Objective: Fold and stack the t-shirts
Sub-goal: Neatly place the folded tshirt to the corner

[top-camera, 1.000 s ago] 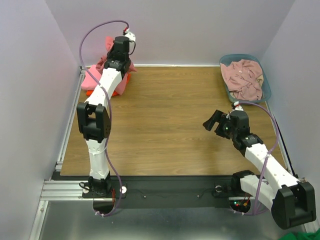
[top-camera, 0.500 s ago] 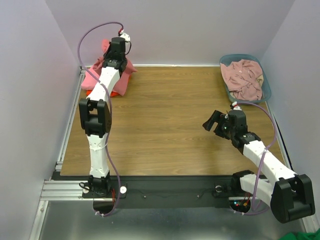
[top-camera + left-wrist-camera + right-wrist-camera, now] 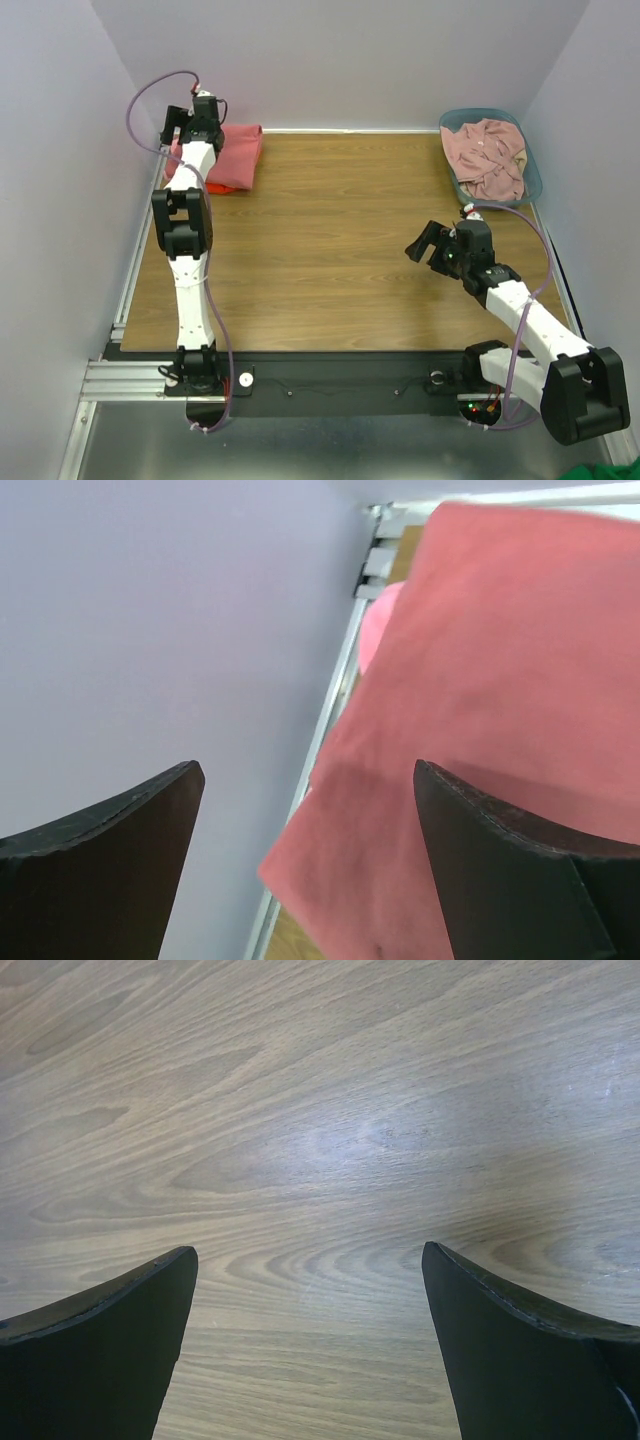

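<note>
— Hunting the next shirt: which way?
— Upper right: pale shirt (image 3: pixel 487 152) in the basket (image 3: pixel 535 186), beyond our right claw (image 3: pixel 310 1252), spread and empty. Our left claw (image 3: pixel 307 770), spread too, hangs over the red shirt (image 3: pixel 500 680), upper left.

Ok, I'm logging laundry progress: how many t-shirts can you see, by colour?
Coral-red t-shirt: 1
Bright pink t-shirt: 1
Orange t-shirt: 1
Pale pink t-shirt: 1
Total: 4

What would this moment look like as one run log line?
left gripper open by folded coral-red t-shirt | right gripper open, empty, over table | pale pink t-shirt crumpled in basket
</note>
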Robot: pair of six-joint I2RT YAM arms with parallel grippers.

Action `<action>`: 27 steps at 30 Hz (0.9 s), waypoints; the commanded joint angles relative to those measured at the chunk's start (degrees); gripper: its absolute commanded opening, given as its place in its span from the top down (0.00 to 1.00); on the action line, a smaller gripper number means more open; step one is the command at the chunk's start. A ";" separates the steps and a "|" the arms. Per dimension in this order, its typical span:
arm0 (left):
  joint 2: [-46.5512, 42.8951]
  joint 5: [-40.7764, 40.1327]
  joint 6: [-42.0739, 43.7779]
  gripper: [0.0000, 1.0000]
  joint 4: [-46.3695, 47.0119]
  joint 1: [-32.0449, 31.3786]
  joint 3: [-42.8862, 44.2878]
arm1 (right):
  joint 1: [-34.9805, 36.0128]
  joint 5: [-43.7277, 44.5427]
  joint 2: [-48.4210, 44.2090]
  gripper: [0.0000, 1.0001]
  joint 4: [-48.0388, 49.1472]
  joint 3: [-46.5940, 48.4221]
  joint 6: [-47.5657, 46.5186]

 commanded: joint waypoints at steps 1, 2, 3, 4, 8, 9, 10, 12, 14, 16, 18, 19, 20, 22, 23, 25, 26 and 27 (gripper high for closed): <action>-3.19 -2.65 -8.40 0.02 -0.78 1.59 7.29 | -0.10 -0.05 -0.67 0.00 2.16 1.42 -0.25; -4.15 -2.65 -9.82 0.02 -1.75 1.77 8.00 | -0.10 -0.31 -0.93 0.00 2.16 1.42 -0.16; -5.03 -2.30 -10.96 0.02 -2.55 1.68 8.44 | -0.01 -0.57 -1.28 0.00 1.98 1.42 -0.16; -6.17 -1.60 -12.37 0.02 -4.03 1.77 8.44 | -0.10 -0.58 -2.24 0.00 1.72 1.33 -0.07; -15.12 7.00 -21.70 0.02 -9.05 1.68 6.78 | -0.10 0.47 -5.32 0.00 -0.30 1.25 -0.34; -17.06 9.02 -27.00 0.02 -10.10 1.77 4.86 | -0.10 0.83 -6.03 0.00 -1.78 1.16 -0.25; -18.99 10.95 -29.41 0.02 -10.81 1.59 3.36 | -0.10 1.09 -6.64 0.00 -2.23 1.16 -0.07; -24.53 17.19 -37.03 0.02 -12.22 1.42 -1.19 | -0.10 2.06 -8.66 0.00 -3.37 0.54 0.72; -30.31 26.38 -41.37 0.02 -13.45 0.98 -4.81 | -0.10 2.59 -9.89 0.00 -4.34 0.37 1.33; -35.24 30.12 -47.06 0.01 -12.84 -1.90 -14.37 | -0.10 2.59 -11.74 0.00 -6.19 -0.07 1.95; -44.46 27.34 -49.90 0.02 -10.39 -5.86 -28.86 | -0.10 4.52 -14.02 0.00 -7.59 -1.03 2.39; -47.72 25.49 -50.87 0.02 -6.90 -8.92 -34.04 | -0.10 4.96 -14.73 0.00 -7.86 -1.30 2.56; -54.10 22.43 -51.40 0.01 -5.03 -14.87 -39.14 | -0.10 5.40 -15.69 0.00 -8.21 -1.30 2.74; -59.76 21.26 -54.45 0.02 -0.30 -21.06 -53.65 | -0.10 5.40 -17.97 0.00 -9.35 -1.30 2.65; -64.66 22.04 -55.87 0.01 1.21 -25.96 -58.22 | -0.01 5.57 -18.68 0.00 -9.53 -1.48 2.57; -70.91 22.14 -61.21 0.02 4.64 -29.59 -70.62 | -0.10 6.10 -20.18 0.00 -10.32 -1.57 2.48; -72.52 22.14 -62.55 0.02 5.09 -31.35 -74.14 | -0.19 6.28 -20.44 0.00 -10.76 -1.65 2.48; -74.01 20.66 -63.78 0.01 5.18 -33.80 -79.92 | -0.19 6.63 -20.79 0.00 -11.11 -1.74 2.39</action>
